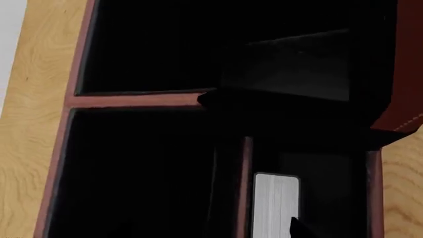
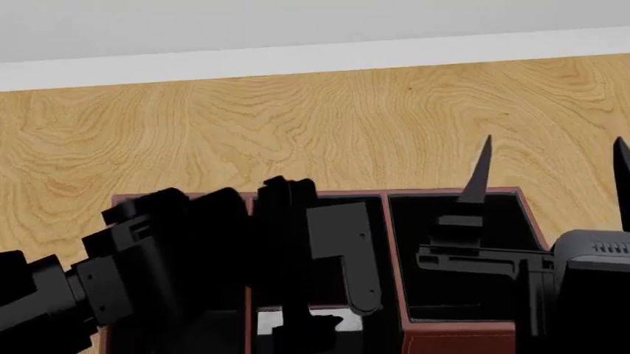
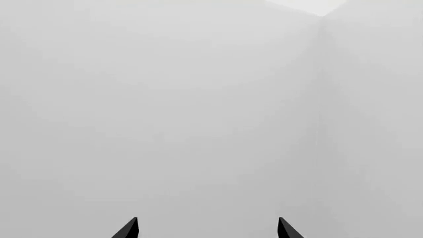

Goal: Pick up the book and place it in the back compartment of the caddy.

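Wood-grain desk (image 2: 325, 118) fills the upper part of our head view, with a pale wall beyond it. Near the bottom edge sits the caddy (image 2: 461, 338), dark red-brown outside and black inside, split by reddish dividers (image 2: 392, 258).

Our left arm (image 2: 147, 258) reaches across the caddy from the left, a bulk of black links that hides most of the left and middle sections. Below it, at the bottom edge of the head view, we see a small white patch in the middle column.

From the left wrist camera we look straight into the caddy (image 1: 396, 99). A reddish cross divider (image 1: 132, 100) separates two black-lined sections. The book (image 1: 276, 203) stands in a narrow section between two reddish walls, its white page edges facing the camera (its black cover blends into the lining). A dark tip of the left pincer (image 1: 298, 229) shows just beside the page edges; we cannot tell whether it touches the book, nor how far the pincer is spread.

Our right arm (image 2: 580, 280) rises at the right of the head view, over the caddy's right section and clear of it. The right pincer (image 2: 551, 173) points up and away, its two thin black fingers (image 2: 479, 173) well apart with nothing between them. Its wrist camera sees only blank grey wall and the same two tips (image 3: 129, 229) spread wide.
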You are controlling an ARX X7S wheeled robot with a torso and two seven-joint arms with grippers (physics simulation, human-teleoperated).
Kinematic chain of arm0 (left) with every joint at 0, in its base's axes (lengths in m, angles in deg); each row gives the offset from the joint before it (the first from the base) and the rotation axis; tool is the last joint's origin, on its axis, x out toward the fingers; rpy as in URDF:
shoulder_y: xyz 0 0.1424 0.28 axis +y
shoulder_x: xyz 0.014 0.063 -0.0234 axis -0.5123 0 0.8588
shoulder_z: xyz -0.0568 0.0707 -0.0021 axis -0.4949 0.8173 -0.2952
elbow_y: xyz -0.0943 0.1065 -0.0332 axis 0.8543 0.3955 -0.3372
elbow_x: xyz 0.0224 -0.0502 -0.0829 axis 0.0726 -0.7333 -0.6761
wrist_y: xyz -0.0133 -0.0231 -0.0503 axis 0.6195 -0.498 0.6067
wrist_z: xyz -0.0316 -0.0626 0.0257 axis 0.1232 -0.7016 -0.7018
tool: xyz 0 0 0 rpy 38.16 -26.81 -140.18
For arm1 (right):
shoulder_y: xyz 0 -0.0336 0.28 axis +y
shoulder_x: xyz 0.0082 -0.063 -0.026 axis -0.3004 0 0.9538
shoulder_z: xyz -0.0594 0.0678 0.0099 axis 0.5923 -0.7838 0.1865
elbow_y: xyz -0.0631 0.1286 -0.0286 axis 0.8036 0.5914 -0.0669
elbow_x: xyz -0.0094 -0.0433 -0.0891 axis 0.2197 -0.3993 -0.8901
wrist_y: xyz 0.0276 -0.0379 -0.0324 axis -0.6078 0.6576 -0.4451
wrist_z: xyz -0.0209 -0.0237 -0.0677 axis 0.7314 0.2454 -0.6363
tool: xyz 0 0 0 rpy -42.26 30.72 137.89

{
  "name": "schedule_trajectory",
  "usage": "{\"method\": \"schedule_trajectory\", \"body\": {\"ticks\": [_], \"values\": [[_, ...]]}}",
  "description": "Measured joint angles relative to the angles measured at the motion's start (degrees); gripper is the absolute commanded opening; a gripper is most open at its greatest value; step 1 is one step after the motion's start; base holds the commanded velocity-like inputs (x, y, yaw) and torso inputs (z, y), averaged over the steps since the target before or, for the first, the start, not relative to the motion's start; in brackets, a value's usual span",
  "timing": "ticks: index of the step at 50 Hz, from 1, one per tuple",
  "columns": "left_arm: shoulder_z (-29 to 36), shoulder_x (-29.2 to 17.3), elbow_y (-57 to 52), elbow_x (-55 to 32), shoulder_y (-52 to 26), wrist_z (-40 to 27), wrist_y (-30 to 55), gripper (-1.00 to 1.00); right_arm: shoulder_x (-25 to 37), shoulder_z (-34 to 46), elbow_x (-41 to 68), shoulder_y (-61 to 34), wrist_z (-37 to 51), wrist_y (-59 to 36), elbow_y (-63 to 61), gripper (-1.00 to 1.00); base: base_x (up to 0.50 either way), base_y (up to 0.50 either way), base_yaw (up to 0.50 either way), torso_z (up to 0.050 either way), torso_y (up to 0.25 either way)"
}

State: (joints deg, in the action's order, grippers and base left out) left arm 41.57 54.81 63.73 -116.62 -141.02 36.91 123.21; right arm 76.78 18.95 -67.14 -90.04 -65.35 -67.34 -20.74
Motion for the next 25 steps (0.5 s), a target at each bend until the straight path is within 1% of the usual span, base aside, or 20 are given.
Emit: {"method": "schedule_trajectory", "body": {"ticks": [18, 25], "values": [[-0.3, -0.1, -0.1, -0.9, -2.1, -1.3, 0.0, 1.00, 0.2, -0.5, 0.5, 0.5, 0.3, 0.3, -0.6, 1.00, 0.00, 0.00, 0.00, 0.000, 0.000], [-1.7, -1.2, -1.4, -1.1, -2.0, -3.9, -1.5, 1.00, 0.4, -0.7, 0.7, 0.7, 0.3, 0.4, -0.9, 1.00, 0.00, 0.00, 0.00, 0.000, 0.000]]}}
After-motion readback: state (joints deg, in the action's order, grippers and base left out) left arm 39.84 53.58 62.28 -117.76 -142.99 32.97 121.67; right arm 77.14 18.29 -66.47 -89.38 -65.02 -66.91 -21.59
